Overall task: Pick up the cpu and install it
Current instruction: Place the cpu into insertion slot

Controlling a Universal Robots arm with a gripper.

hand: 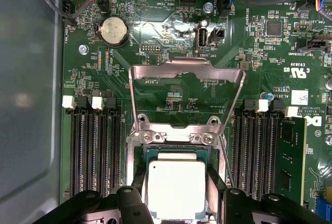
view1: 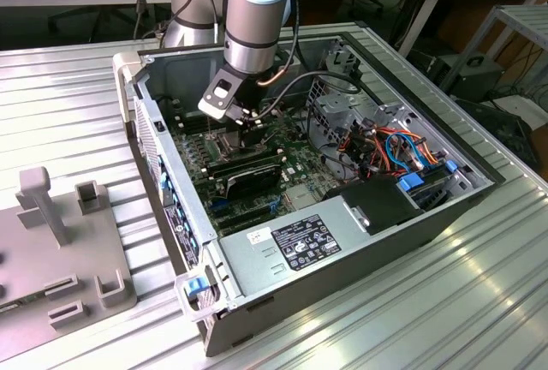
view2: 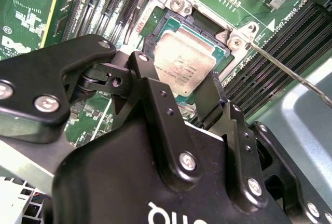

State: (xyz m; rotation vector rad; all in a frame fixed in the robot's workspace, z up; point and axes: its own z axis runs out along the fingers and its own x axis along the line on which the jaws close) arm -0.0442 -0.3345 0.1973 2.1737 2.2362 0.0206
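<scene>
The cpu [hand: 176, 189], a small square chip with a silvery top, lies level in or just over the socket on the green motherboard [hand: 171, 37]; in the second wrist view the cpu [view2: 182, 62] fills the socket opening. My gripper [hand: 176, 182] straddles it, one black finger against each of two opposite edges, shut on the chip. The hinged metal socket frame [hand: 187, 92] stands flipped open behind the socket, with its thin lever [view2: 290, 73] swung out to the side. In the exterior view my gripper [view1: 248, 126] reaches down into the open computer case [view1: 479, 194].
Black memory slots [hand: 93, 151] flank the socket on both sides, and a memory module [hand: 290, 156] stands in one. A coin cell [hand: 114, 31] and cables [view1: 390, 143] lie beyond. The power supply [view1: 300, 246] fills the case front. A grey fixture [view1: 60, 241] stands at the exterior view's left.
</scene>
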